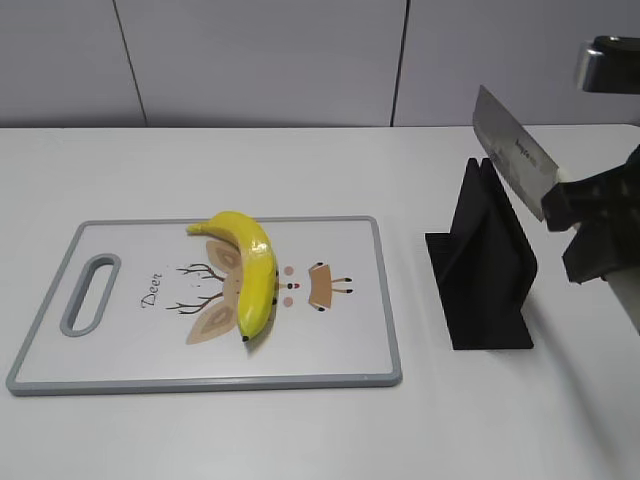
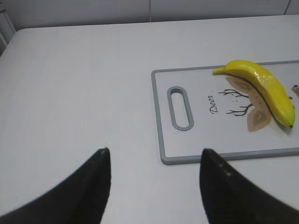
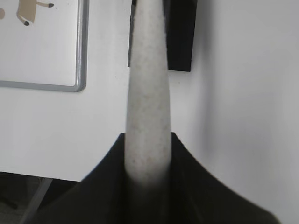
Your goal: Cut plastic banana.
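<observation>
White table (image 1: 300, 430) carries everything, with a pale panelled wall behind it. Largest on it is a white cutting board (image 1: 130, 330) with a grey rim, a slot handle at its left end and a deer drawing with the word "Deer" printed on its face. To the right of the board, apart from it, stands a black knife stand (image 1: 487, 270), upright on its flat base. Above and to the right of that stand, the right gripper (image 1: 575, 205) is clamped on the handle of a cleaver-style knife (image 1: 512, 160); the broad grey blade slants up and to the left, clear of the stand. In the right wrist view the pale handle runs straight out from between the closed black fingers (image 3: 107, 186), over the stand. The left gripper (image 2: 154, 161) hovers over bare table near the board's handle end, its jaws spread wide and holding nothing. The plastic banana (image 1: 250, 275) lies on the middle of the board, curved, glossy yellow, stem toward the far edge, darker end toward the near edge.
</observation>
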Available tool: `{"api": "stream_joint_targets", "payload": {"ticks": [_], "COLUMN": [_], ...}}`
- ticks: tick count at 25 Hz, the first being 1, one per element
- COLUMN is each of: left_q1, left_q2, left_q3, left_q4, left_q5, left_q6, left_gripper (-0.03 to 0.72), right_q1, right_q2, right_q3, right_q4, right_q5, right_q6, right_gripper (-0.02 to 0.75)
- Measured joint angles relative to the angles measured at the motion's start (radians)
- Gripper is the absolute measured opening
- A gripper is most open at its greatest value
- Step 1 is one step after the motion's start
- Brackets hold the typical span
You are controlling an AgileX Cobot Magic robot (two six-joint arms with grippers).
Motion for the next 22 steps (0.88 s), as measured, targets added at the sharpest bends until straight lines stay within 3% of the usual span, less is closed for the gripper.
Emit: {"api": "stream_joint_targets", "payload": {"ticks": [7,13,22], "left_q1": [0.0,0.0,0.0], "left_q2": [0.0,0.0,0.0], "left_q3": [0.0,0.0,0.0], "left_q4": [0.001,0.002,0.004], "left_q5": [0.0,0.0,0.0], "left_q6": [-0.001,-0.002,-0.004], "left_gripper": [0.531,0.524,0.51], "right_q1": [0.0,0.0,0.0], "right_q2": [0.0,0.042,0.113], "right_q3": [0.013,0.013,0.018], "right_q4": [-0.005,-0.078,-0.083], "right_q5": [-0.103,-0.127,-0.2], "right_q6": [0.063,0.12,0.124], "right_gripper": [0.159,0.159,0.159]}}
